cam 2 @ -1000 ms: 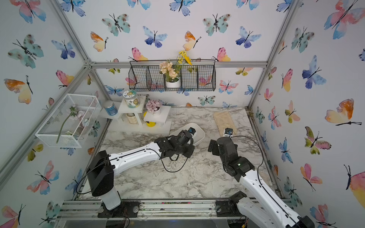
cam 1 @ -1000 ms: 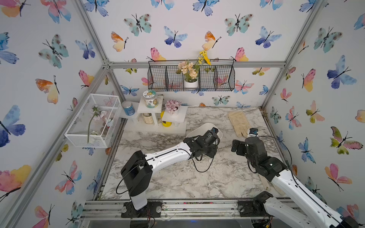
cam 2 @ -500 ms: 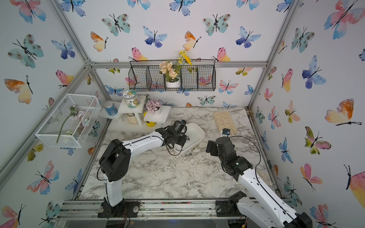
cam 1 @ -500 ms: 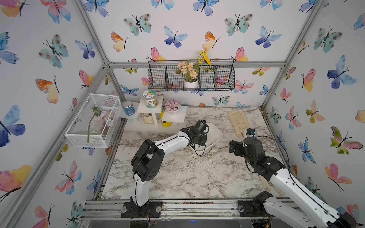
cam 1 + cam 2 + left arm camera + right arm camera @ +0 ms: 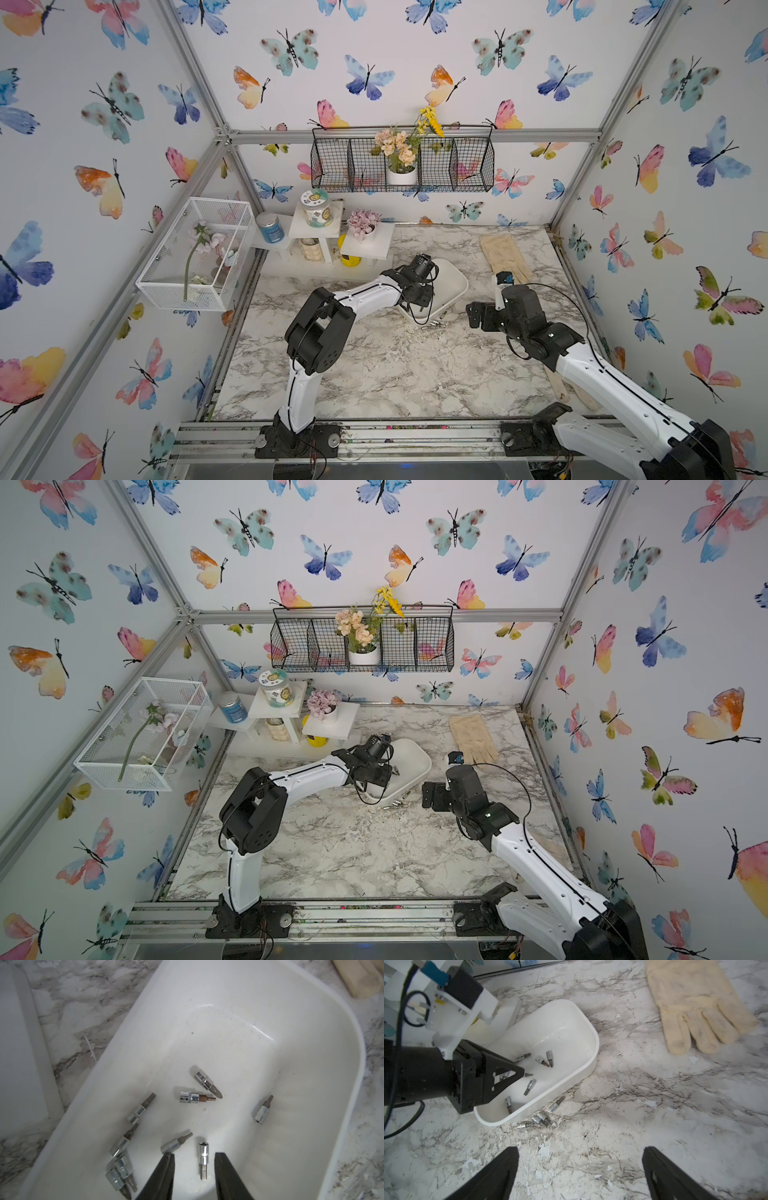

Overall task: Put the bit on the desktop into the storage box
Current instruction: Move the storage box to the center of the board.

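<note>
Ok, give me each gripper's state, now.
Left gripper: open, holding nothing; a bit lies loose between its jaws.
Right gripper: open, empty, above the desktop.

White-shelled arms [image 5: 365, 293] with bulky black joints [image 5: 320, 328] and looped black cables [image 5: 398, 1028].

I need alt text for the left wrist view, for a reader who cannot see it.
The left gripper hangs with jaws apart over the white storage box, and one silver bit lies on the box floor between its fingertips. About eight other bits lie scattered in the box, which sits on the marble desktop.
</note>
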### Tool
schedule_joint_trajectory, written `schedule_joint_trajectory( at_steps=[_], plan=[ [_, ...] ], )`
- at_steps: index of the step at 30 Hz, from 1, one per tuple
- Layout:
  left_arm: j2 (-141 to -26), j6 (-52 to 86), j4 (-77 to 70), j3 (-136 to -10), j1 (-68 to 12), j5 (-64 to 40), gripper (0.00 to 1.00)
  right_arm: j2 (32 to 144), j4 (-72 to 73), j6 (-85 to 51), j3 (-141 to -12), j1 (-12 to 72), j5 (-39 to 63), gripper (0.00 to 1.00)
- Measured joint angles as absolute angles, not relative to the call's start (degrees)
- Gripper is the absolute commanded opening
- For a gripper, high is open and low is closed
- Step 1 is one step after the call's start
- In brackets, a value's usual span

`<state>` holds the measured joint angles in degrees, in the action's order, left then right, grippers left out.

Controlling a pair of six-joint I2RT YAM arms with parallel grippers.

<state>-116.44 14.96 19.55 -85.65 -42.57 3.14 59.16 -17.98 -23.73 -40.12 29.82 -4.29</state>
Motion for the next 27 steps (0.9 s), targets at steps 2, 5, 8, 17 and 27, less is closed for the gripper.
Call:
schedule_joint_trajectory(
  at_steps=[2, 5, 8, 17, 27],
  plan=[
    [-116.36, 15.27, 19.53, -85.65, -42.48, 3.16, 0.55, 61.10, -17.76, -22.61, -40.36, 29.82, -0.95, 0.93],
    [-114.98, 16.05, 19.62, -85.21, -42.41, 3.16, 0.68, 65.41, -17.76, -20.86, -41.82, 29.82, 4.51, 0.89],
    [-110.65, 17.10, 19.59, -83.72, -42.37, 3.16, 0.84, 70.30, -17.76, -19.20, -43.75, 29.82, 9.43, 0.85],
    [-91.77, 22.00, 17.37, -74.02, -42.30, 3.20, 0.99, 80.75, -17.65, -15.79, -46.41, 30.30, 17.65, 0.78],
    [-80.01, 26.04, 17.08, -59.42, -42.30, 3.36, 0.99, 86.94, -13.98, -15.11, -50.39, 31.53, 20.53, 0.76]
  ],
)
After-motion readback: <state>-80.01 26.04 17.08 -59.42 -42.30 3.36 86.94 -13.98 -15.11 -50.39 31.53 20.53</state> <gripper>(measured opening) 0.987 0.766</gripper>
